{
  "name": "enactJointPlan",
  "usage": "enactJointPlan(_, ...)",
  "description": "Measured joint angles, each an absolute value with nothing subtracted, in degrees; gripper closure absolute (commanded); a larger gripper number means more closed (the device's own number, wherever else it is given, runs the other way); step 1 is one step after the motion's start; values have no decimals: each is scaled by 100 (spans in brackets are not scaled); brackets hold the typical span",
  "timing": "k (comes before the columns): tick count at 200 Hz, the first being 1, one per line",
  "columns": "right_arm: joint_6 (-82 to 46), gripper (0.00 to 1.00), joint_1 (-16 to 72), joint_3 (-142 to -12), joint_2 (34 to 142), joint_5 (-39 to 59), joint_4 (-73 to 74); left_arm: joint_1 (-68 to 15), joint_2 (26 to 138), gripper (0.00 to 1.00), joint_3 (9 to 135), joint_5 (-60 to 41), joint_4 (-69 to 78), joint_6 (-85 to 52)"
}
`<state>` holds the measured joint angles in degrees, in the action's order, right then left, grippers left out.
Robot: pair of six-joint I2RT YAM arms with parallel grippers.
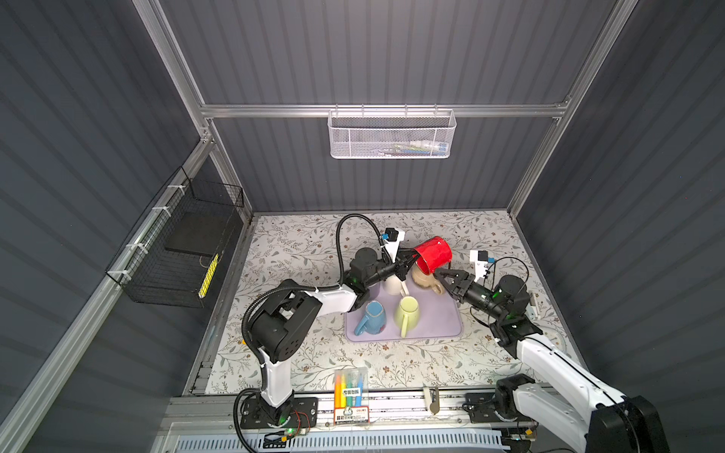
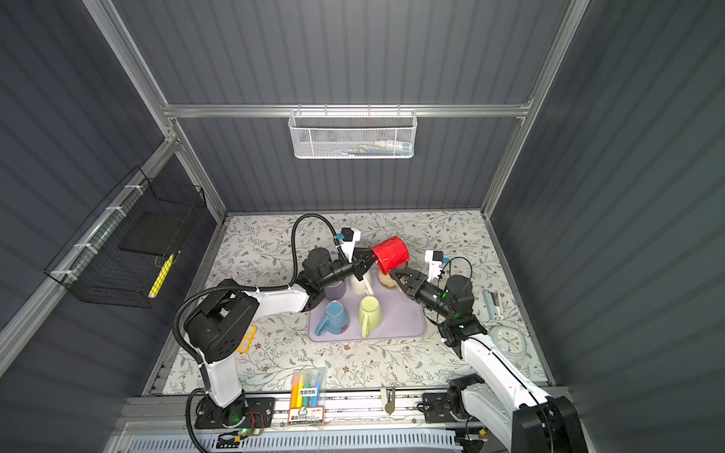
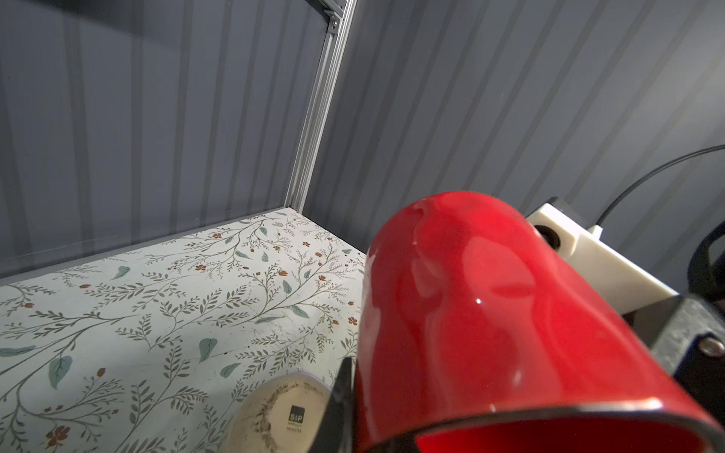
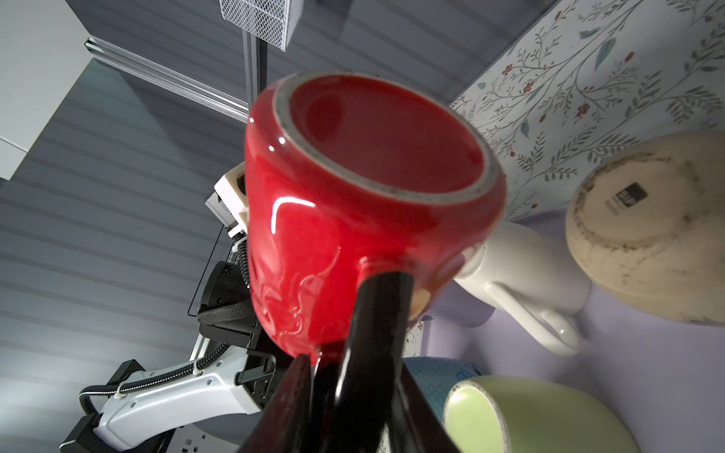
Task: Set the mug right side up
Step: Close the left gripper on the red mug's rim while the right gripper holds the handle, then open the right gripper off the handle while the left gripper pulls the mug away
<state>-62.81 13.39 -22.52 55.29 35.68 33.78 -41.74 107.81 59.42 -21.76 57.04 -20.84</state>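
Note:
The red mug (image 1: 433,255) (image 2: 390,255) with a black handle (image 4: 382,313) hangs tilted in the air above the back of the lilac mat (image 1: 443,325). Its base points up and to the back right, and its mouth faces down toward the left arm. My left gripper (image 1: 410,261) (image 2: 368,259) is shut on the mug's rim; in the left wrist view one finger (image 3: 341,396) lies against the outside of the red wall (image 3: 490,333). My right gripper (image 1: 441,272) (image 4: 353,368) straddles the handle with its jaws a little apart, a thin gap showing on one side.
On the mat sit a beige mug (image 1: 425,280) upside down, a white mug (image 1: 392,286), a blue mug (image 1: 372,317) and a yellow-green mug (image 1: 408,313). A purple mug (image 2: 335,292) stands by the left arm. A marker pack (image 1: 350,388) lies at the front; a clock (image 2: 508,341) and a stapler (image 2: 492,304) lie at the right.

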Motion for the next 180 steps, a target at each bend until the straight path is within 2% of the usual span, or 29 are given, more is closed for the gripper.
enactJointPlan(31, -6270, 53, 1330, -2171, 5527, 3459, 3428, -4147, 10781, 100, 5942, -2237, 5653, -2152)
enactJointPlan(72, -6272, 48, 1269, -2088, 5463, 3363, 3387, -4073, 10781, 100, 5940, -2239, 5559, -2171)
enactJointPlan(113, -6235, 47, 1181, -2038, 5336, 3242, 3144, -4001, 10735, 100, 5940, -2088, 5179, -2167)
enactJointPlan(180, -6128, 46, 1074, -2025, 5253, 3214, 2976, -3990, 10407, 100, 6080, -1275, 3883, -2073)
